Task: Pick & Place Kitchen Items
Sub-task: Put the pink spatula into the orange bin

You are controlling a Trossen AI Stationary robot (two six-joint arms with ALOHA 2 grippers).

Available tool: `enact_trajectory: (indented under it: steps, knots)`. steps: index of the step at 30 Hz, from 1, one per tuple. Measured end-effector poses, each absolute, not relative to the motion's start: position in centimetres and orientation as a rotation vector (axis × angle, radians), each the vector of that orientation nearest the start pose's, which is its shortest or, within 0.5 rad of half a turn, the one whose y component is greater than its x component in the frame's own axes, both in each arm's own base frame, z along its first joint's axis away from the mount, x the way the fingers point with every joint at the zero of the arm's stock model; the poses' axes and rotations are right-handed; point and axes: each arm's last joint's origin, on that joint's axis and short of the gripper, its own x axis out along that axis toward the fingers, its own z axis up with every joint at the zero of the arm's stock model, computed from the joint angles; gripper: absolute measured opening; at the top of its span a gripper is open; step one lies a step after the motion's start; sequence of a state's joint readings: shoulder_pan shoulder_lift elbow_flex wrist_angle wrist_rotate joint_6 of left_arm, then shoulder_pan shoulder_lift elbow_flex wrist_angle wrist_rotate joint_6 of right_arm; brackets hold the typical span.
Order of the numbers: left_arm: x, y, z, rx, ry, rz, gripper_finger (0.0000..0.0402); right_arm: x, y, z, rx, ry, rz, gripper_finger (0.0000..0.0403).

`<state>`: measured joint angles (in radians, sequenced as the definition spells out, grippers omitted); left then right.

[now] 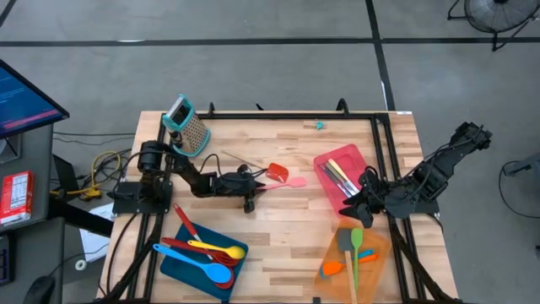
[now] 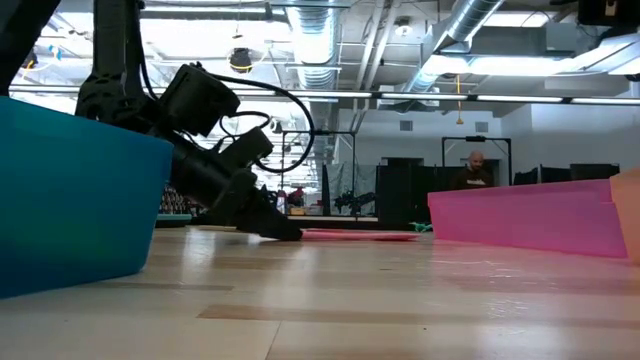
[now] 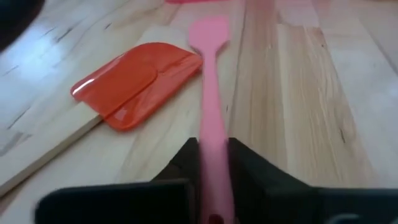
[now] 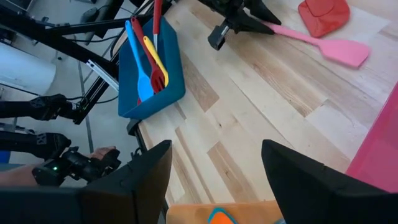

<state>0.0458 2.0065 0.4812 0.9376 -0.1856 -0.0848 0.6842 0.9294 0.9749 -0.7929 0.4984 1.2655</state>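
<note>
My left claw (image 1: 256, 191) sits mid-table, closed around the handle of the slim pink silicone spatula (image 1: 291, 181), just beside the red wood-handled spatula (image 1: 276, 172). My right claw (image 1: 353, 209) hangs spread between the flat pink plastic tray (image 1: 328, 162) and the flat orange plastic tray (image 1: 378, 253).

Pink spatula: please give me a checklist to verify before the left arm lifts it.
1. Grip: left gripper has its fingers closed on the pink spatula handle: ok.
2. Spatula flat on the table: ok, by the low view.
3. Neighbour clear: red spatula lies very near the pink blade, touching or not: cannot tell.
4. Target free: pink tray already holds some utensils, room remains: ok.
5. Right gripper out of the path, open, hovering between the pink tray and orange tray: ok.
</note>
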Motion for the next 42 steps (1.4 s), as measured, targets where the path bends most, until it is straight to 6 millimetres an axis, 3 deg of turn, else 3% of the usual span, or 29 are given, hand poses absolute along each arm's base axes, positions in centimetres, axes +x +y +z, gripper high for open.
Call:
enact_trajectory:
  steps: [7, 14, 20, 25, 33, 42]
  knots:
    - [28.2, 1.8, 5.1, -0.164, 0.555, 0.281, 0.0025, 14.2, 9.8, 32.3, 0.803, 0.619, -0.229, 0.0244]
    - [27.9, 1.0, 7.8, -0.230, 0.517, 0.266, 0.0025, 14.2, 9.8, 32.3, 0.788, 0.617, -0.226, 0.0244]
    - [28.1, 0.2, 13.4, -0.375, 0.281, 0.227, 0.0025, 14.3, 9.8, 32.3, 0.784, 0.600, -0.239, 0.0244]
    - [26.9, -0.2, 18.8, -0.470, 0.066, 0.172, 0.0025, 14.3, 9.8, 32.4, 0.785, 0.593, -0.236, 0.0244]
    - [22.5, -0.2, 27.1, -0.688, -0.294, 0.021, 0.0025, 14.5, 9.7, 32.6, 0.725, 0.536, -0.246, 0.0244]
    - [17.4, -1.3, 32.5, -0.728, -0.622, -0.190, 0.0025, 16.0, 9.6, 33.9, 0.629, 0.394, -0.187, 0.0244]
